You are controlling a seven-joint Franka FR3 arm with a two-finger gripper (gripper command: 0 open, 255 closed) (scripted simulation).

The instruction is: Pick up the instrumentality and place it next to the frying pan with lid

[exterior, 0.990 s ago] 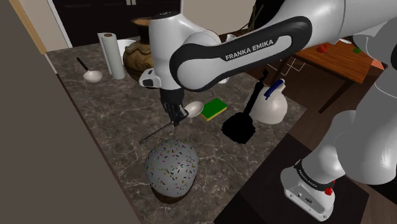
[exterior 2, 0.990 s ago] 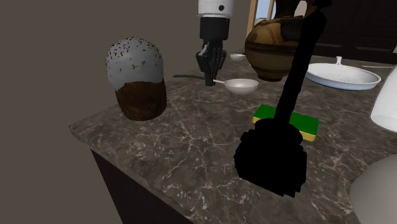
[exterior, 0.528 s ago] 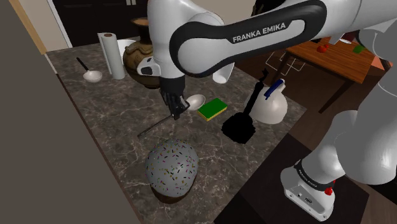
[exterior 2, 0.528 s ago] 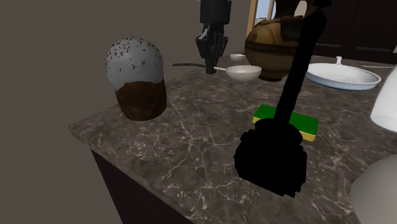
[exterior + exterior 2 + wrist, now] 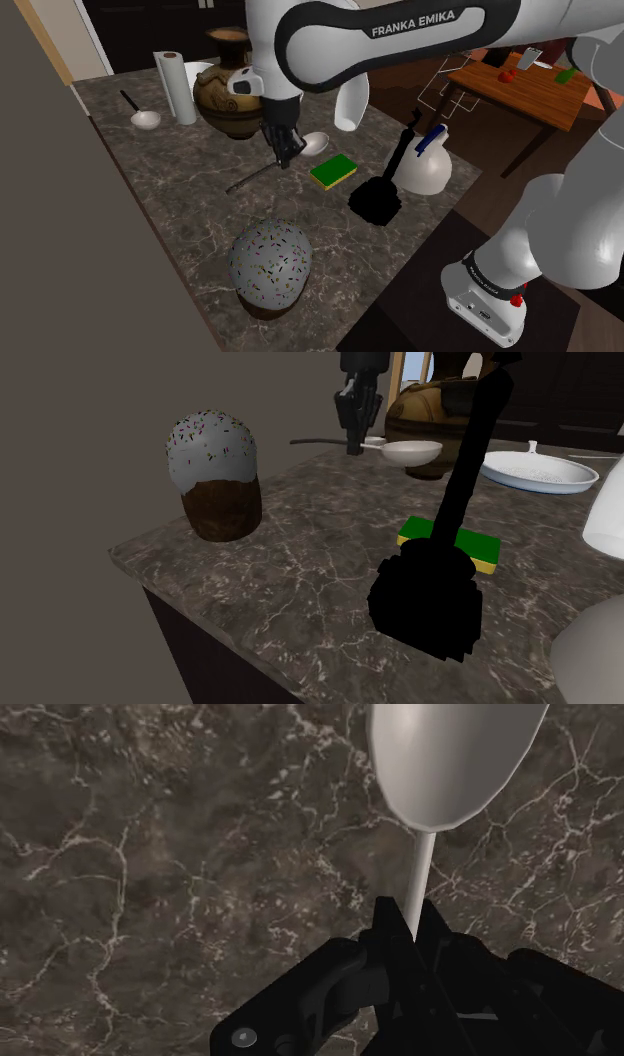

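Ladle [image 5: 315, 142], white bowl, dark handle: pinched at its thin stem in my gripper [image 5: 285, 150], aloft over the mid-tabletop [image 5: 170, 190] just beside the brown vase [image 5: 222, 95]; hazards, as I judge them: swivelling in so narrow a grip, or its bowl clipping the vase en route to the frying pan [image 5: 540, 474].

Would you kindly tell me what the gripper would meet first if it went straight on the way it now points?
The gripper, shut on the white spoon by its handle, points downward. Straight on, it would most likely meet the bare marble countertop first, though the depth is unclear.
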